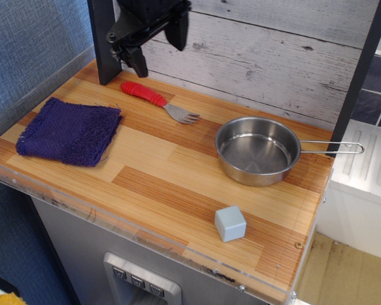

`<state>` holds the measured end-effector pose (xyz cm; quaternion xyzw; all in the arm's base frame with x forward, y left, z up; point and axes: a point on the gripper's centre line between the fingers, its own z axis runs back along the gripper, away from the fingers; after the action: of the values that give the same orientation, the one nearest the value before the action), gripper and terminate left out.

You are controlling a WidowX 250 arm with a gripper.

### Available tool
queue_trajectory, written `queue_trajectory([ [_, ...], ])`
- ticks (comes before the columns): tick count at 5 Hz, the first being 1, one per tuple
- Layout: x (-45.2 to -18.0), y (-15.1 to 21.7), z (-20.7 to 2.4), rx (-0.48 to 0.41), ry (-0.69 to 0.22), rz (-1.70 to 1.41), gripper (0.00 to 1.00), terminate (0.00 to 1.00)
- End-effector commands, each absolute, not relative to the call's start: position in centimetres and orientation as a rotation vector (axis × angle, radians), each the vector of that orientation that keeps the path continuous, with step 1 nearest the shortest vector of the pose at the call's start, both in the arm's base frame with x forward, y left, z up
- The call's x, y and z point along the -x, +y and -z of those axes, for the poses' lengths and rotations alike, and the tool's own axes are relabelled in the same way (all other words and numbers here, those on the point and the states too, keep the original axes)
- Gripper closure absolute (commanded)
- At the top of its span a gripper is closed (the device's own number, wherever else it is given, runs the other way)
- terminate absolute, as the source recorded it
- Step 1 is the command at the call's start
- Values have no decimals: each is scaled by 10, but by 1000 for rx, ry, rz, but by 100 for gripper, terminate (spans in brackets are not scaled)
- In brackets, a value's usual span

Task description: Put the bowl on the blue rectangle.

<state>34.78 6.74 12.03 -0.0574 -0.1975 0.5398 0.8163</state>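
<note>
At far left of the desk [178, 190], the blue rectangle [70, 132] lies flat: dark blue-purple knitted cloth, frayed edges, nothing on it. Up and right of it, at the back, the hand [157, 46] hangs in the air above the handle end of the red-handled fork [159, 101]. Two fingers spread apart, nothing between them, so it's open and empty. The fork lies diagonally near the back wall, tines toward the right. Further right, the bowl [258, 150] sits upright on the wood, empty; its thin wire loop handle sticks out to the right past the desk edge. Bowl and cloth are well apart, bare wood between. A small grey-blue cube [230, 223] sits near the front edge, below the bowl, not touching it.

Step in hand, as I read it: approach. No grasp yet, bowl not moved.

Next move: bring the hand right and down to the bowl's near rim or wall and close on it. Then lift clear, carry left over the fork, and set it down on the cloth.
</note>
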Motion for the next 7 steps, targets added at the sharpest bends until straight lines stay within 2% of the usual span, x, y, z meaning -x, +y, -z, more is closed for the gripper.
queue_trajectory([
  [1,-345,34,-108,243,-431,-853,0,0],
  [2,-348,24,-92,303,-395,-781,0,0],
  [4,-354,-2,-65,309,-323,-675,0,0],
  [6,-350,-20,-42,277,-234,-585,0,0],
  [7,-352,-21,-38,231,-226,-536,0,0],
])
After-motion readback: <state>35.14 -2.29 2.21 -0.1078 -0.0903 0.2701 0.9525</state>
